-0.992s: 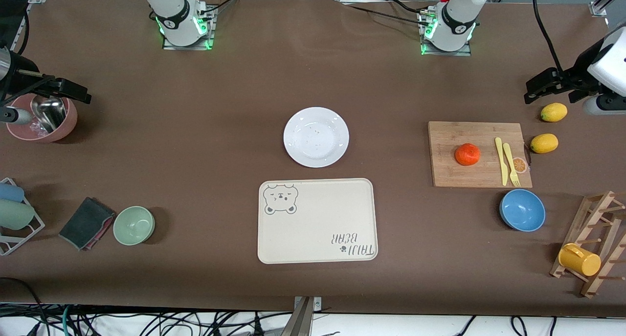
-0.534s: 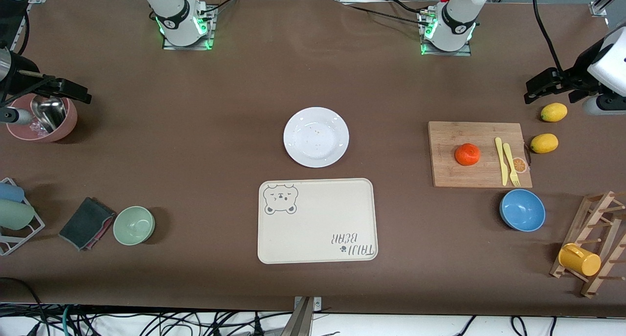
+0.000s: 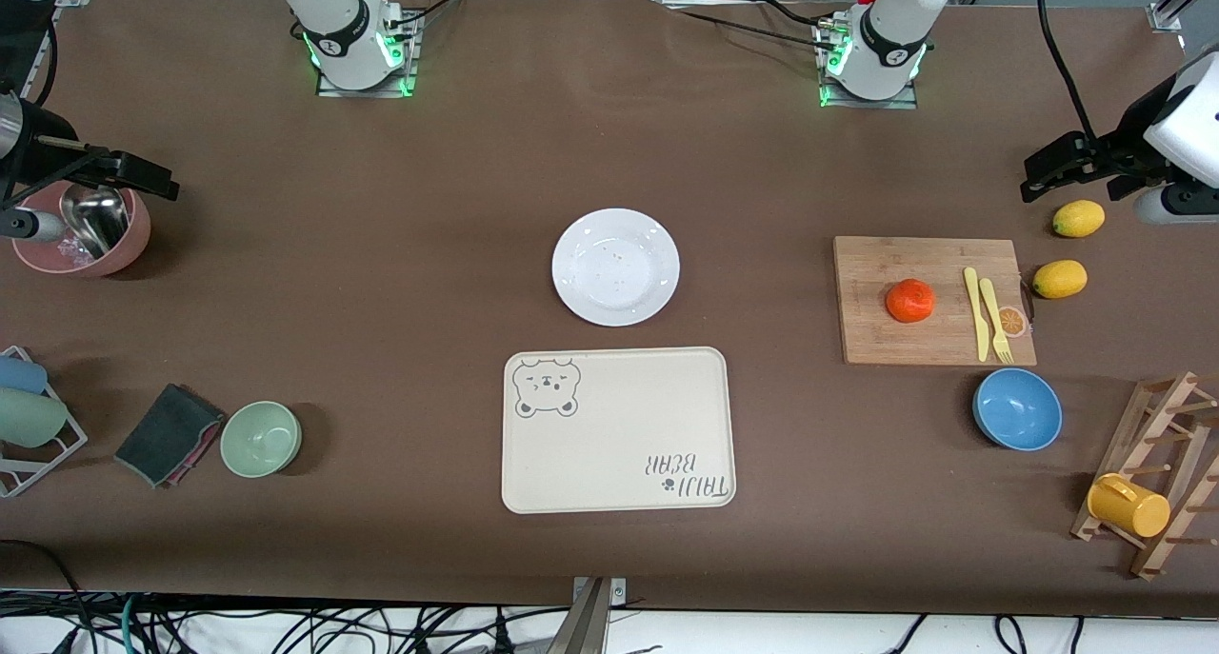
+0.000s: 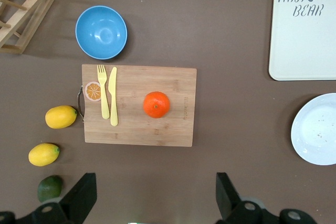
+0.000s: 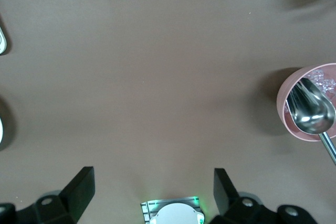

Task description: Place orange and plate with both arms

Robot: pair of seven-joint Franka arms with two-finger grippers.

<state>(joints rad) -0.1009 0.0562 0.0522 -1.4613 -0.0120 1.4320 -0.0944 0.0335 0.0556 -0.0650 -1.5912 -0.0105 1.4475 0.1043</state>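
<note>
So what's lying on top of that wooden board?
On the cutting board sit the orange, a yellow knife, a yellow fork and a small orange-slice picture by its handle. Nothing covers them; what lies under the board is hidden.

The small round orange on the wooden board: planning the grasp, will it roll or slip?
The small round orange sits loose on the flat wooden cutting board, so a nudge would likely roll it. Its slightly flattened shape may limit that. Its dimpled skin probably grips well.

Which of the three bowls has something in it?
The pink bowl at the right arm's end of the table: a metal scoop sits in it. The green bowl and blue bowl look empty.
</note>
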